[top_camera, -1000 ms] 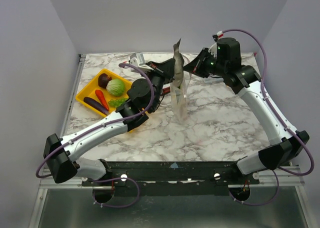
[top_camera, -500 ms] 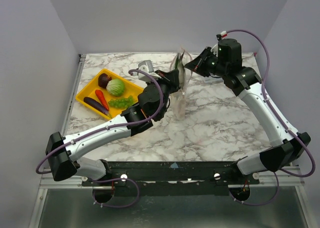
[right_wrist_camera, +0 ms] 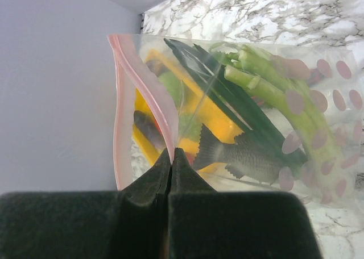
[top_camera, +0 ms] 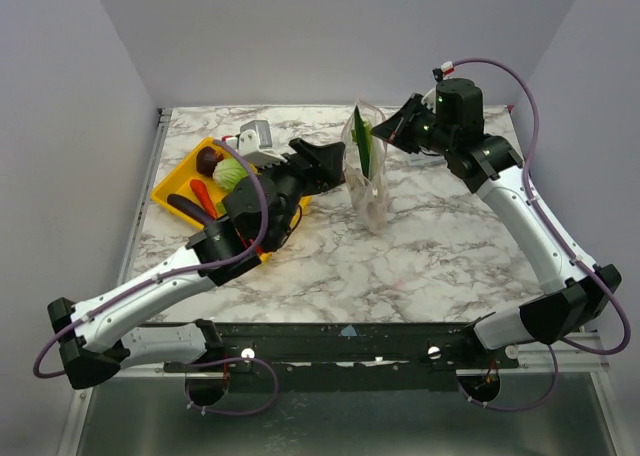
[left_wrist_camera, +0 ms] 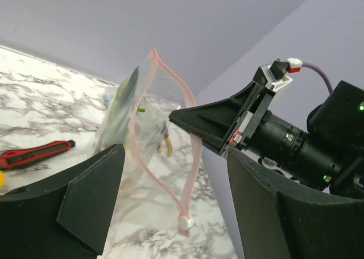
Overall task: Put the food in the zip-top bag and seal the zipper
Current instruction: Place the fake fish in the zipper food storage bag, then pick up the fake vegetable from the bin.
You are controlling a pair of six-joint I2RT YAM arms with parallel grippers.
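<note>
The zip-top bag (top_camera: 367, 166) hangs upright above the middle-rear of the marble bench (top_camera: 420, 256), its long axis near vertical, the mouth uppermost and the bottom end resting on or just above the bench surface; contact cannot be confirmed. The zipper (right_wrist_camera: 145, 94) runs along the top edge as a pinkish strip and stands unsealed, its two sides parted in the left wrist view. The right claw (top_camera: 383, 133) is pressed together on one side of the mouth edge, supporting the bag. Inside the bag, green celery-like stalks (right_wrist_camera: 273, 100) lie lengthwise along the bag's axis, and a grey fish (right_wrist_camera: 239, 157) sits beside them. The left claw (top_camera: 325, 161) stands with its fingers apart, holding nothing, just left of the bag and clear of it. Against the earlier frames, the left claw was then closed at the bag mouth; it has since released and drawn back toward the yellow tray (top_camera: 170, 186), and the bag mouth has widened. The tray at the left rear holds a green cabbage (top_camera: 230, 173), a red chili (top_camera: 203, 196) and a dark eggplant (top_camera: 190, 208). A red-handled tool (left_wrist_camera: 34, 154) lies on the bench to the left of the bag.
</note>
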